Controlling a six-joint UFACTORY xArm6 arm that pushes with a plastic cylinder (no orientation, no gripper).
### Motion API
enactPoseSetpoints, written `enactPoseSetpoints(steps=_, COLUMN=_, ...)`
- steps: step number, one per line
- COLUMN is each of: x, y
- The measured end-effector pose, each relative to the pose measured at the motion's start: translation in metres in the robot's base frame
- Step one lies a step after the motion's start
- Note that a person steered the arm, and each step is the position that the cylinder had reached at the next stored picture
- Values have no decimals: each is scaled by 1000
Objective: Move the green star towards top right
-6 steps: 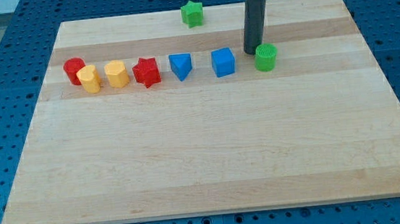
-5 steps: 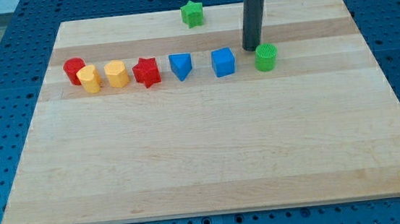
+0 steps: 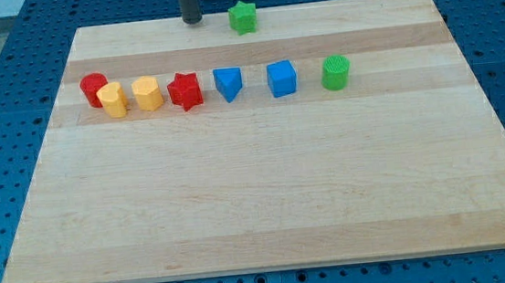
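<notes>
The green star (image 3: 242,17) lies near the board's top edge, a little left of the middle. My tip (image 3: 192,21) rests near the top edge, a short way to the star's left, not touching it. A clear gap shows between them.
A row of blocks crosses the upper board: red cylinder (image 3: 93,87), yellow block (image 3: 113,100), yellow hexagon (image 3: 147,93), red star (image 3: 185,91), blue triangle (image 3: 227,82), blue cube (image 3: 282,78), green cylinder (image 3: 335,72). The wooden board (image 3: 266,186) lies on a blue pegboard.
My tip has left the spot beside the green cylinder and moved up and to the left, to the left of the green star. No block has moved.
</notes>
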State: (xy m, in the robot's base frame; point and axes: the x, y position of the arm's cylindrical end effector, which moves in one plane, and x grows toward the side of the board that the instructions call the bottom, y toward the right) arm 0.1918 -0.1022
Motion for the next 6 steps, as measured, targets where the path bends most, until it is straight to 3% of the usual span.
enactPoseSetpoints(steps=1, x=1, y=15)
enactPoseSetpoints(steps=3, x=2, y=121)
enactPoseSetpoints(steps=4, x=1, y=146)
enactPoseSetpoints(steps=6, x=1, y=110)
